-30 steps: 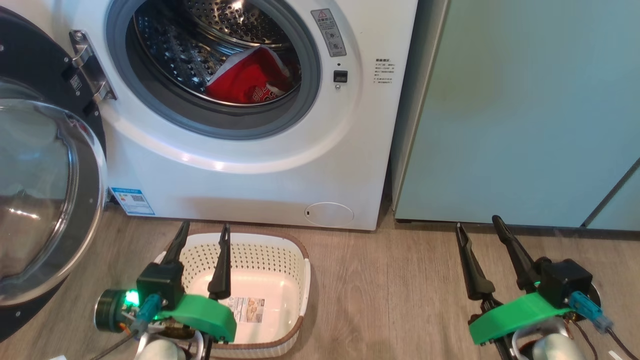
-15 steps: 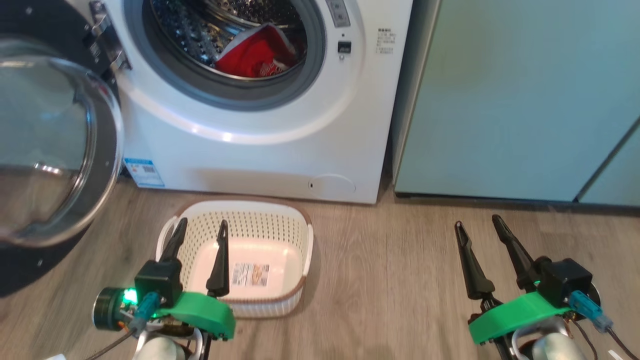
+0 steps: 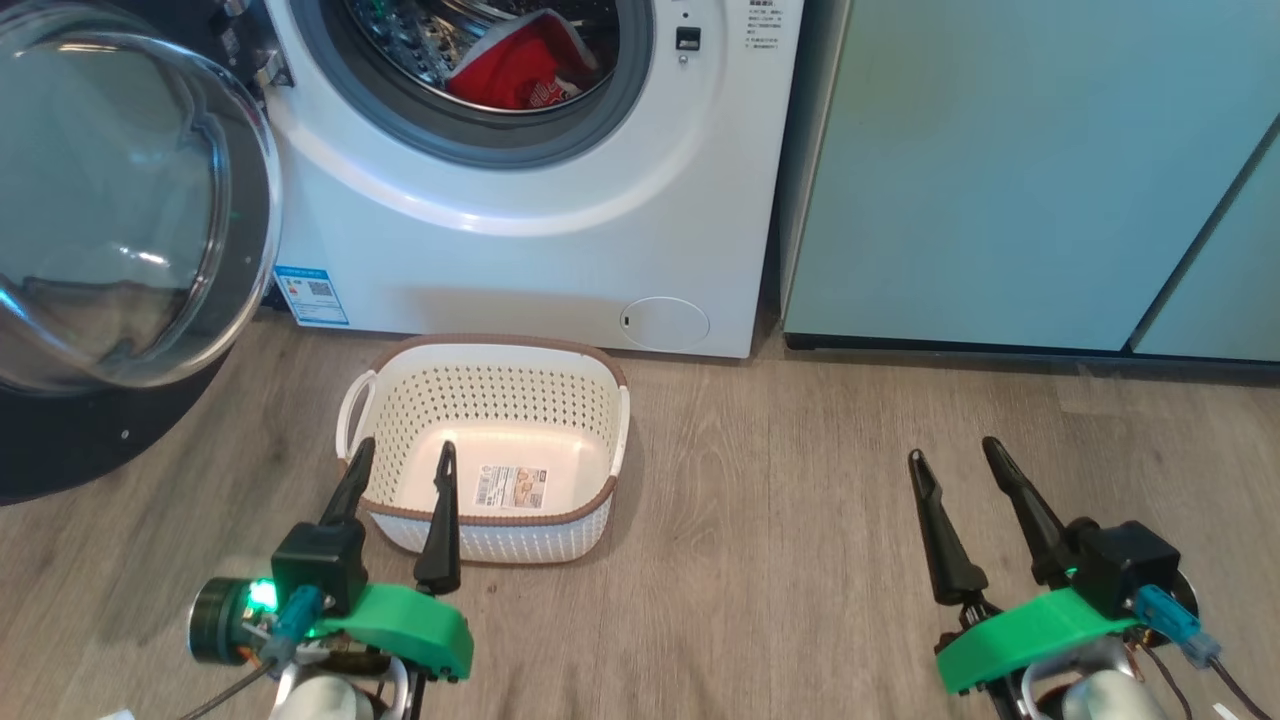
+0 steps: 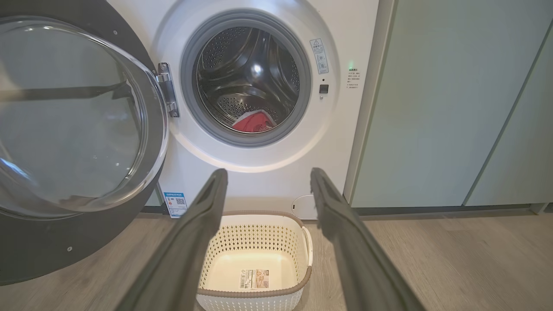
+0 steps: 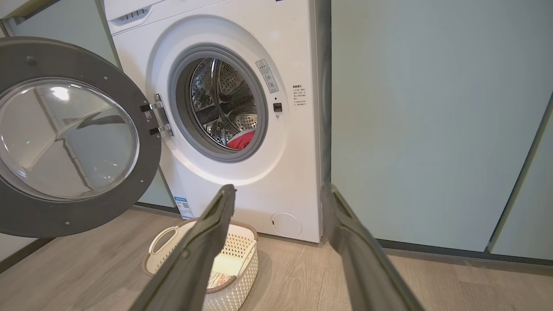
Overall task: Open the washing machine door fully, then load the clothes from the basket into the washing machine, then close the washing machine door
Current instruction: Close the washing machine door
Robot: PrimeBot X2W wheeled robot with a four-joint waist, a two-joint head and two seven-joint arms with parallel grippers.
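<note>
Head view: the left gripper (image 3: 406, 446) and right gripper (image 3: 952, 450) are both spread wide, holding nothing, the left's tips over the near rim of the basket (image 3: 500, 400); left wrist view: the red clothes (image 4: 252, 123) lie low inside the drum (image 4: 242, 65) of the washing machine (image 4: 263, 181); right wrist view: the washing machine door (image 5: 69, 138) hangs swung wide open.

- The head view has shifted: the washing machine (image 3: 500, 270) sits higher in it, with more of it cut off at the top.
- The basket (image 3: 490, 400) now shows whole.
- The left gripper (image 3: 405, 445) now reaches only the basket's near rim, not its far wall.
</note>
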